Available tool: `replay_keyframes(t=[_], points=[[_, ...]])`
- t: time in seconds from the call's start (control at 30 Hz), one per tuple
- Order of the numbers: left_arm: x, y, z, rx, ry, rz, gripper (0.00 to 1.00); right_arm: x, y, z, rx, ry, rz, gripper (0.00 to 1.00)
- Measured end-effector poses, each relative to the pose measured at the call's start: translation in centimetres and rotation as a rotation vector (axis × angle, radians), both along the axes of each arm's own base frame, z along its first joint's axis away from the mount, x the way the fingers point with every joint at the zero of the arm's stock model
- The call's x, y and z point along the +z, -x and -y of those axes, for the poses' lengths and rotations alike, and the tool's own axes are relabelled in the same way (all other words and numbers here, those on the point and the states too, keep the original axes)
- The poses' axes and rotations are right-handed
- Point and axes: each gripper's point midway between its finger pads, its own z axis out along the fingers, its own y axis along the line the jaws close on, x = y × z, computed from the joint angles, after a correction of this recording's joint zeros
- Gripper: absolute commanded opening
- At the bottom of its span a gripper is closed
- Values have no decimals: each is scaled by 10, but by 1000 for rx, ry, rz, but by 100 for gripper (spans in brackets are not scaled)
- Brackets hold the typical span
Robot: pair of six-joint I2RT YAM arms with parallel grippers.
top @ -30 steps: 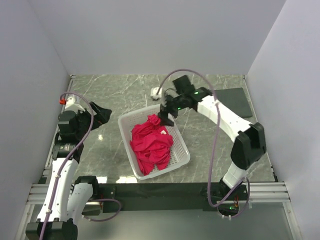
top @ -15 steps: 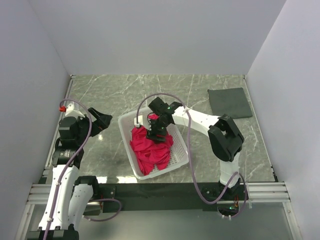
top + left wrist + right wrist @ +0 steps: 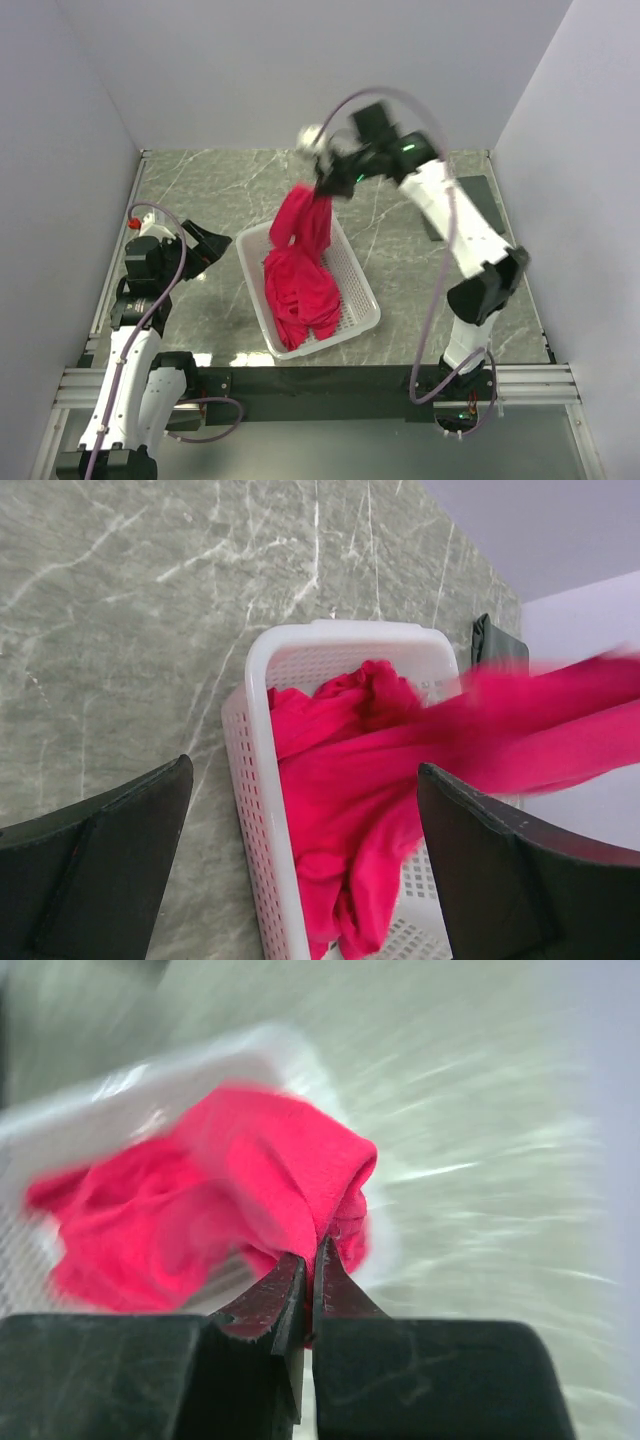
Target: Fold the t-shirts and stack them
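The right gripper [image 3: 322, 190] has dipped into the white mesh basket [image 3: 362, 285], closed, and risen to the upper centre. Its jaws now pinch the crimson t-shirt [image 3: 300, 265], whose lower half trails in the basket. Extraction is underway; folding awaits. The left gripper [image 3: 205, 243] stays spread at left. Count: 1 t-shirt seen, 1 basket, 2 grippers.

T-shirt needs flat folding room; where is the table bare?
Bare table: between basket and left claw, along the far wall, and from basket to dark mat. Crowded: the basket, t-shirt hanging from right claw.
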Motion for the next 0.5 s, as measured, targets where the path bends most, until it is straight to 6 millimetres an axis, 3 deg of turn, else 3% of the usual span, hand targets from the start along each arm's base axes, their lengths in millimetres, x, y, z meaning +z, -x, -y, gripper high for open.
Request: replay_keyframes(t=[0.1, 0.17, 0.23, 0.37, 0.5], points=[[-3, -1, 2, -8, 15, -7, 99, 104, -31, 38, -139, -184, 175, 0], [-3, -1, 3, -12, 20, -9, 99, 162, -35, 66, -236, -283, 278, 0], [-4, -1, 4, -15, 25, -10, 99, 215, -26, 87, -313, -379, 374, 0], [-2, -3, 6, -24, 31, -1, 99, 313, 6, 111, -413, -588, 546, 0], [-1, -5, 6, -26, 31, 2, 99, 388, 30, 139, -515, -774, 697, 0]])
